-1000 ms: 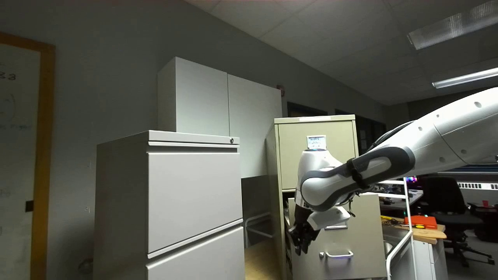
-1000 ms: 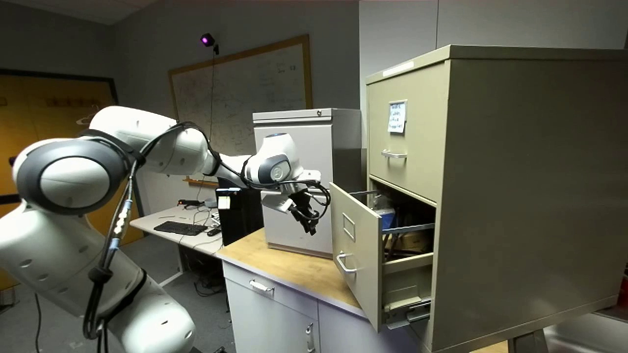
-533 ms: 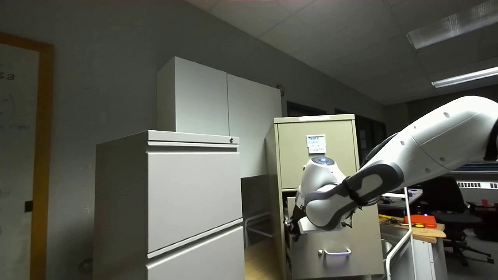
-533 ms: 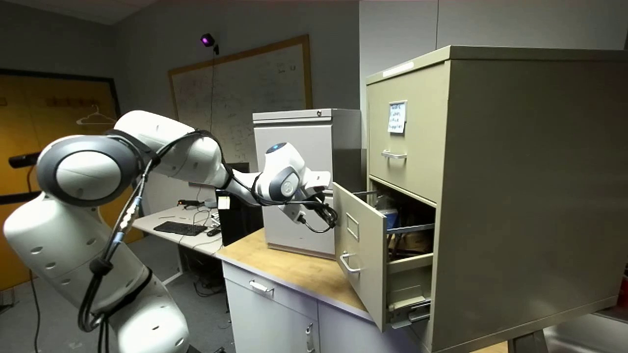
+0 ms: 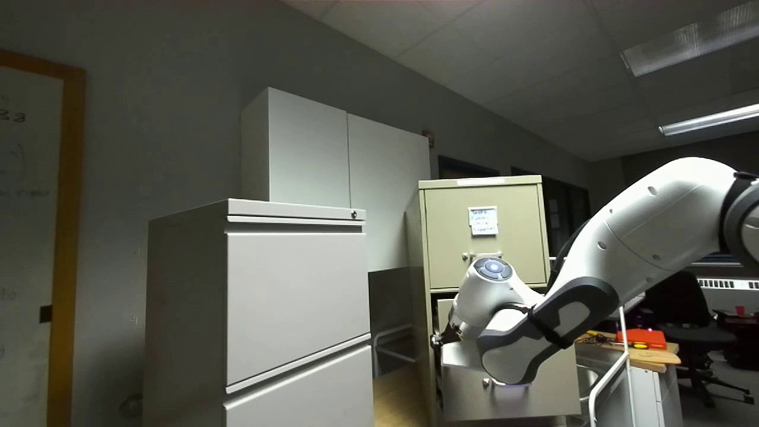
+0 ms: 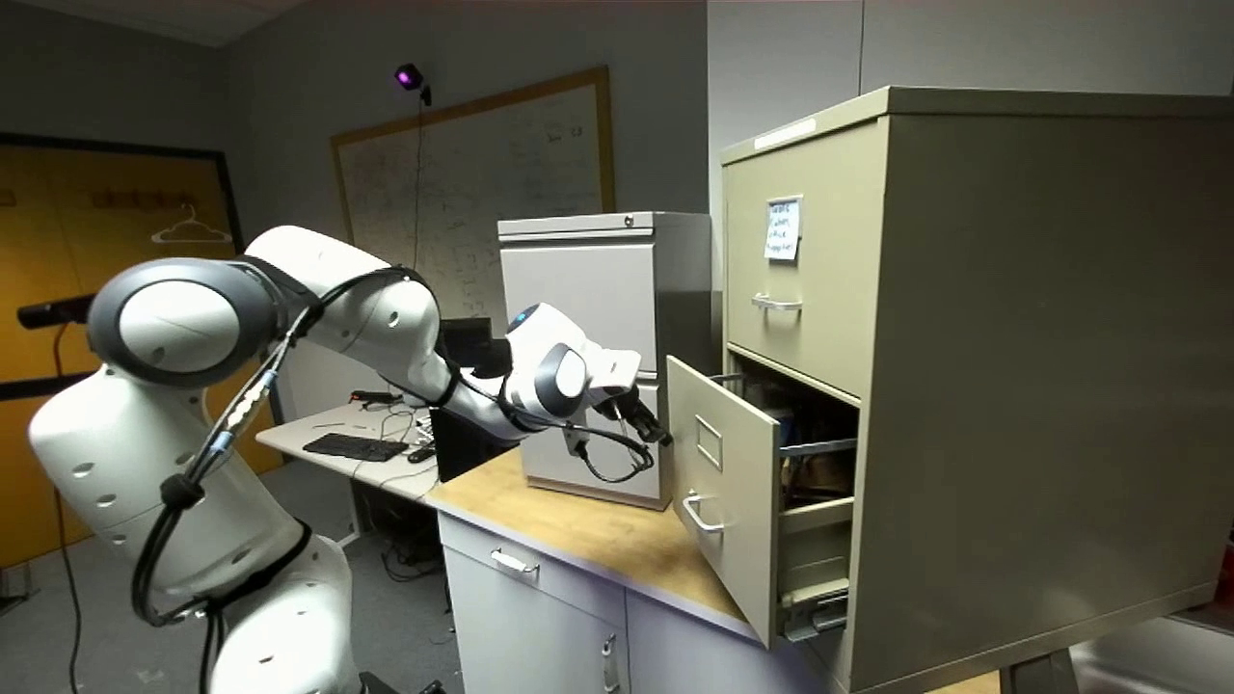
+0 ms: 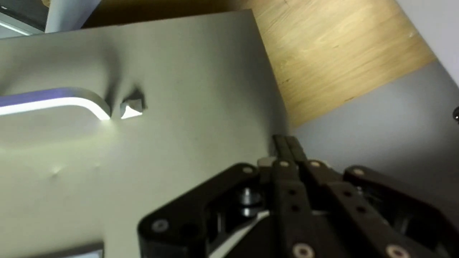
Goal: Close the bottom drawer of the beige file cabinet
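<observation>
The beige file cabinet [image 6: 1012,386] stands in both exterior views [image 5: 447,237], with a white paper sheet on its upper front. Its bottom drawer [image 6: 742,559] is partly open, the front standing out from the cabinet with contents visible inside. The drawer front also shows in an exterior view [image 5: 533,403], partly hidden by the arm, and in the wrist view [image 7: 197,107] with its handle [image 7: 53,100]. My gripper [image 6: 667,439] is shut and empty. In the wrist view its fingertips [image 7: 287,138] are together at the drawer front's side edge and appear to touch it.
A pale grey two-drawer cabinet [image 6: 578,299] stands on the wooden counter [image 6: 559,520] beside the beige cabinet, close to the gripper. White wall cupboards [image 5: 308,154] hang behind. A white metal rail [image 5: 611,379] stands at the beige cabinet's far side.
The arm has moved toward the beige cabinet, bringing the gripper to the drawer front's edge. The bottom drawer has slid inward a little.
</observation>
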Motion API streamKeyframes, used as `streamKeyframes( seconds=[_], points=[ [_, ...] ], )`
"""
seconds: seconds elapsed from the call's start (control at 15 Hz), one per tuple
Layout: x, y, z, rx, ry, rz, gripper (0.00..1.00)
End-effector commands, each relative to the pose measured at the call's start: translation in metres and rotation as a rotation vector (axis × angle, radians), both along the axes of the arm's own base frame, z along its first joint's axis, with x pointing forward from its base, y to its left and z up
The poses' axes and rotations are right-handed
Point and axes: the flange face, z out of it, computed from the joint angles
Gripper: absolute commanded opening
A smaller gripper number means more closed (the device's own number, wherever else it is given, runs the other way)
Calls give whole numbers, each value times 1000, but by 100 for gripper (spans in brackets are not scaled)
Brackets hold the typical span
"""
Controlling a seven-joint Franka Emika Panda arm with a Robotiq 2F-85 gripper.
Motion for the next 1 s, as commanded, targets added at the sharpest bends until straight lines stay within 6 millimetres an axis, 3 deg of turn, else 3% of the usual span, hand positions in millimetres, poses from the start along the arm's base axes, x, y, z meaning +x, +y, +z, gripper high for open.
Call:
streamKeyframes(
  seconds=[0.0,0.53,0.93],
  points=[
    [20,-77,14,-24,-95,-136,0],
    [57,-117,29,-98,-182,-376,0],
    [89,-103,12,-178,-148,-566,0]
  ],
)
